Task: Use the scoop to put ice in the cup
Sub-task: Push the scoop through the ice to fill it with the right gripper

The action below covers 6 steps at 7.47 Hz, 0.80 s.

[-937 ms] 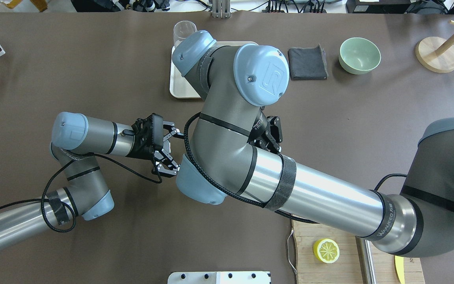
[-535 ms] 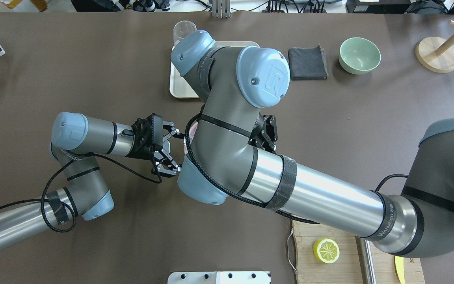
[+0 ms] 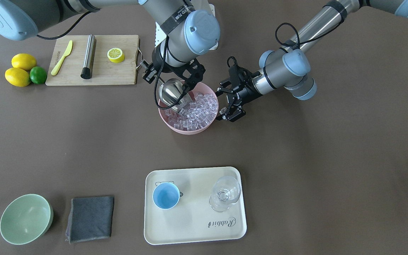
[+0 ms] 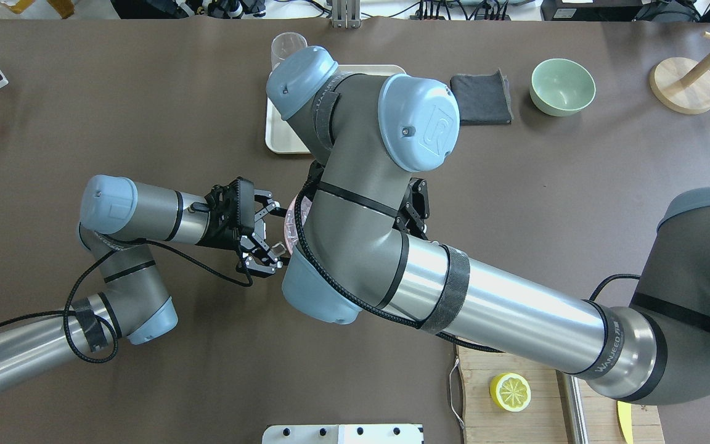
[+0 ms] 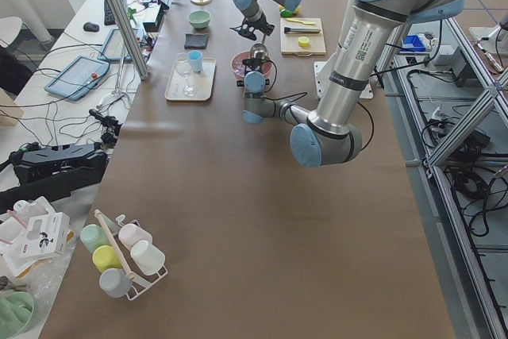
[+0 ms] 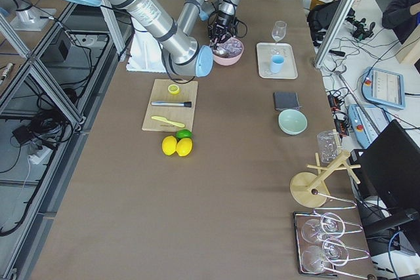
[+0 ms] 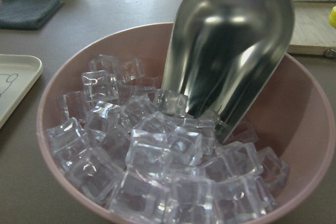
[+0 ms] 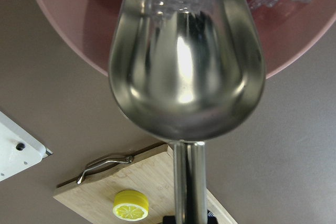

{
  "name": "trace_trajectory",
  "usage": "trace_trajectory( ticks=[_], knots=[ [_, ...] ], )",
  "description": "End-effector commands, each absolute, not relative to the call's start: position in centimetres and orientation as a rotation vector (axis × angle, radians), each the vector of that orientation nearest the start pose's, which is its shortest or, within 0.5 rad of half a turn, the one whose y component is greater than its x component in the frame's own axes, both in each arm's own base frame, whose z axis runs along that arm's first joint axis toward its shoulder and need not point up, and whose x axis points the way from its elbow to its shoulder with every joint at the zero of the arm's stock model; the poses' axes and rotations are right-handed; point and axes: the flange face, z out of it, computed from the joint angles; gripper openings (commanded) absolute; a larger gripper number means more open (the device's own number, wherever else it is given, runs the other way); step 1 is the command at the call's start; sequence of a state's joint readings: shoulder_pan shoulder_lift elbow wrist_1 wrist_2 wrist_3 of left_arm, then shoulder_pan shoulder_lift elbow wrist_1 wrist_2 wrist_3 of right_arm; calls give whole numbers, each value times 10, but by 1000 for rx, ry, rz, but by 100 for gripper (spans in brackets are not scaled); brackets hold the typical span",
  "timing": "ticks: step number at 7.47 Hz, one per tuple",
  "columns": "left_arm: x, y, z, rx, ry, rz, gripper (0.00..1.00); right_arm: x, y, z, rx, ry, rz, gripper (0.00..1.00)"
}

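Reaching in from the top left of the front-facing view, the right arm (image 3: 175, 17) folds at the wrist and aims the right gripper (image 3: 189, 82) steeply down over the pink bowl (image 3: 190, 131). Its jaws are clamped on the handle of the scoop (image 3: 170, 92), whose trough tilts down with its lip in the ice (image 3: 198, 109) at that view's left side of the bowl. Just right of the bowl, the left arm (image 3: 285, 71) lies low and slants down. The left gripper (image 3: 221, 105) faces the rim with its jaws spread wide and a loose ice cube between them; whether a fingertip touches the rim I cannot tell. Nearer that camera, well apart from the bowl, the cup (image 3: 166, 196) stands empty on the left part of the cream tray (image 3: 193, 230), with a stemmed glass (image 3: 225, 193) to its right. From overhead the right arm covers the scoop and nearly all the bowl, leaving only a pink sliver. The left wrist camera shows the scoop's lip sunk among the cubes. The right wrist camera shows the handle running back toward the grip, with a cutting board (image 8: 152, 182) and half lemon (image 8: 130, 205) beyond.
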<state>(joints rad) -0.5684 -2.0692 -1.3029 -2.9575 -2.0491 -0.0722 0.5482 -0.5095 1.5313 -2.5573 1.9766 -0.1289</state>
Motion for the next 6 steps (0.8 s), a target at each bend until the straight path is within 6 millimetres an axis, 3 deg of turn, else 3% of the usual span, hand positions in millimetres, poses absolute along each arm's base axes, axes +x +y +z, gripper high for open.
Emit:
trace_trajectory(
  ticks=[1, 3, 6],
  knots=[
    [503, -441, 352, 1224, 1203, 1101, 98, -537, -430, 133, -90, -410, -1142, 0],
    [502, -442, 354, 1220, 1203, 1102, 98, -521, -416, 138, -24, -438, -1136, 0],
    [502, -442, 353, 1219, 1204, 1104, 98, -525, -414, 144, 26, -464, -1146, 0]
  ],
)
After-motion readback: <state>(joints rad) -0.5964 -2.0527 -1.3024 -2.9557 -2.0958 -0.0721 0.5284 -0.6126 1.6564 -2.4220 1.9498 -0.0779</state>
